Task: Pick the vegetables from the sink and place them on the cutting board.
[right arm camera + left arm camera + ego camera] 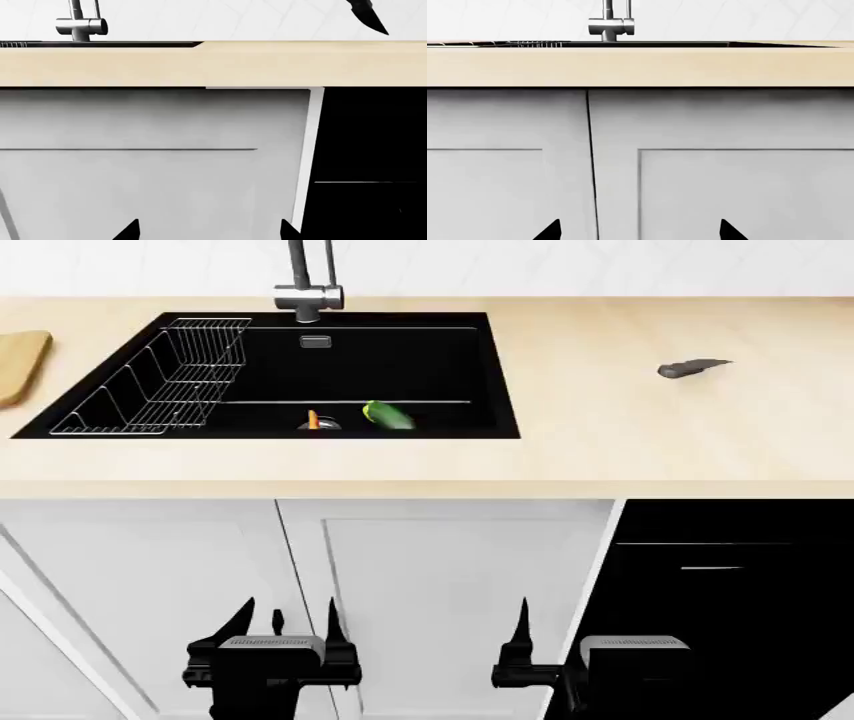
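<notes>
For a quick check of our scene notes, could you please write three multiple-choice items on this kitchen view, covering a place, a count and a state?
1. Where does the zucchini lie?
A. on the cutting board
B. in the sink, beside the carrot
C. in the wire dish rack

2. How many vegetables are in the sink?
A. one
B. two
C. four

3. How are the left gripper and right gripper?
A. both low before the cabinet doors, holding nothing
B. both inside the sink
C. one holds the carrot

Answers: 1 B, both lie on the basin floor; 2 B, only carrot and zucchini show; 3 A, both show below the countertop, with nothing between the fingers.
</notes>
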You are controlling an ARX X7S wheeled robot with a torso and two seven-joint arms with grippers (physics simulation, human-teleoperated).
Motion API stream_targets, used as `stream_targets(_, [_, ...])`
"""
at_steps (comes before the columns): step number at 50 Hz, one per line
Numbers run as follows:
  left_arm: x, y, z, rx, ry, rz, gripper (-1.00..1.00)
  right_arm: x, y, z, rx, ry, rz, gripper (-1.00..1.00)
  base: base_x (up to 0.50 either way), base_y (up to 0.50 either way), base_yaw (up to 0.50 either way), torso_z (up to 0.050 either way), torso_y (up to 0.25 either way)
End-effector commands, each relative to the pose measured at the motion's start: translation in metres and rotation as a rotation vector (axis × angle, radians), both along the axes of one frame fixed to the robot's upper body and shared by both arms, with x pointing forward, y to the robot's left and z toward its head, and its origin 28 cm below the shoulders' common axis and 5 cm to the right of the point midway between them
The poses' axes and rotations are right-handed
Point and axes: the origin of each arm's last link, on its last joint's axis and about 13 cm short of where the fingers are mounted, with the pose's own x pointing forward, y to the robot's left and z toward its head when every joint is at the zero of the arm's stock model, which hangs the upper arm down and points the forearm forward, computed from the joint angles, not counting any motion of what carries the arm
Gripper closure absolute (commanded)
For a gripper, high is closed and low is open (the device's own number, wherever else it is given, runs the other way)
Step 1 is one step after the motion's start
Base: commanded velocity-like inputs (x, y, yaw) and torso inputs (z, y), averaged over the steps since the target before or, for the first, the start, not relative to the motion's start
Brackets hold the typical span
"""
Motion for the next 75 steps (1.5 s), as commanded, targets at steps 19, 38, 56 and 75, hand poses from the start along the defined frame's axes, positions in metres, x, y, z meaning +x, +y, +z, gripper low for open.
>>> stream_targets(19, [0.005, 0.003, 0.060, -0.066, -0.152, -0.093, -1.00, 0.001, 0.006, 0.046, -0.036, -0.088, 0.049, -1.00, 0.00, 0.00, 0.00, 0.041, 0.000])
stream_targets(38, [-0.002, 0.014, 0.180, -0.040, -0.459, -0.067, -1.00, -0.022, -0.010, 0.170, -0.009, -0.389, 0.018, -1.00, 0.00, 0.00, 0.00, 0.050, 0.000])
stream_targets(56, [-0.002, 0.010, 0.176, 0.033, -0.435, -0.100, -1.00, -0.028, -0.009, 0.172, -0.045, -0.390, 0.010, -1.00, 0.47, 0.25, 0.00, 0.020, 0.000])
stream_targets(75, [0.142, 0.013, 0.192, -0.001, 0.049, -0.149, -1.00, 0.137, -0.026, 0.202, -0.122, 0.041, 0.114, -1.00, 0.49, 0.15, 0.00, 0.000, 0.000])
